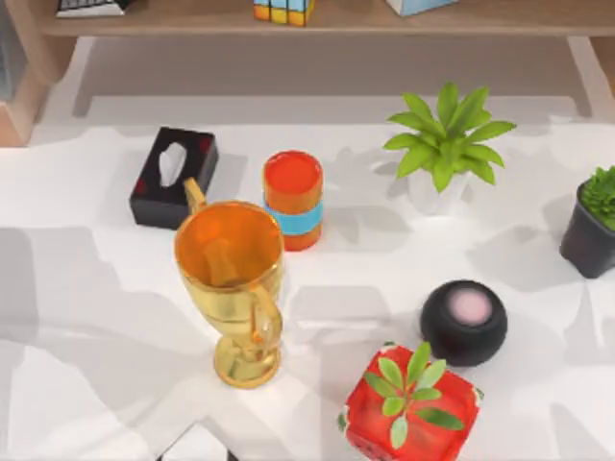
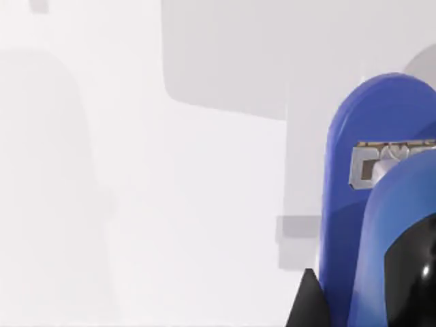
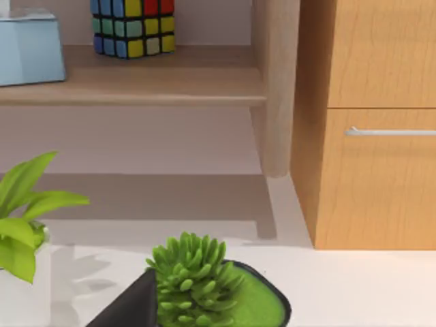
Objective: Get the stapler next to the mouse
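Note:
The stapler (image 2: 381, 177) is blue with a metal staple slot, and it rises close in front of the left wrist camera over the white table. Black parts of my left gripper (image 2: 361, 306) show at its base, touching or nearly touching it. The mouse is out of view.
In the top view stand a gold trophy cup (image 1: 235, 288), an orange can with a blue band (image 1: 293, 199), a black tissue box (image 1: 173, 176), a black dome with a pink top (image 1: 463, 322), a red potted plant (image 1: 411, 408), a white-potted plant (image 1: 444, 154) and a black-potted succulent (image 1: 591, 226). A wooden shelf (image 1: 336, 21) runs along the back.

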Controlling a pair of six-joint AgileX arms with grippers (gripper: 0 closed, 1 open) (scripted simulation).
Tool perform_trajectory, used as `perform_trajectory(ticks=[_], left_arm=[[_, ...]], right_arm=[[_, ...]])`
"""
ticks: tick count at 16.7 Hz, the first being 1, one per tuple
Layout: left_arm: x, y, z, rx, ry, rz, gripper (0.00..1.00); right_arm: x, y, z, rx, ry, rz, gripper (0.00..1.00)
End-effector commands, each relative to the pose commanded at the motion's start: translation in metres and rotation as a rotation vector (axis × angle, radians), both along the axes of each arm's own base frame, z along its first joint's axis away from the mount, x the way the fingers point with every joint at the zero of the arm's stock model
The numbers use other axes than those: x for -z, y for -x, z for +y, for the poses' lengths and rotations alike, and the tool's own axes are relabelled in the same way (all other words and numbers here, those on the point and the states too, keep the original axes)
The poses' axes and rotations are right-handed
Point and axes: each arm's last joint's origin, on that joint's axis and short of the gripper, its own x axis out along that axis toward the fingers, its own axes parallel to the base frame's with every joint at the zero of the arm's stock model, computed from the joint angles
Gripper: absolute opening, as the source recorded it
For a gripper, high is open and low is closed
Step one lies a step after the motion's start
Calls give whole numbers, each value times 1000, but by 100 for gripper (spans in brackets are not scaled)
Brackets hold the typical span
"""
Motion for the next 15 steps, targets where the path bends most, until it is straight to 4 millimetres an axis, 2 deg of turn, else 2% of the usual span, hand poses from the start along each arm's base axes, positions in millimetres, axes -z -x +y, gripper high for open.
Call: perform_trajectory(ticks=[8, 15], left_arm=[[5, -1, 1, -3, -6, -22, 0], [39, 6, -1, -4, 32, 68, 0]], right_arm=[[0, 0, 0, 0, 0, 0, 100], [0, 0, 0, 0, 0, 0, 100]])
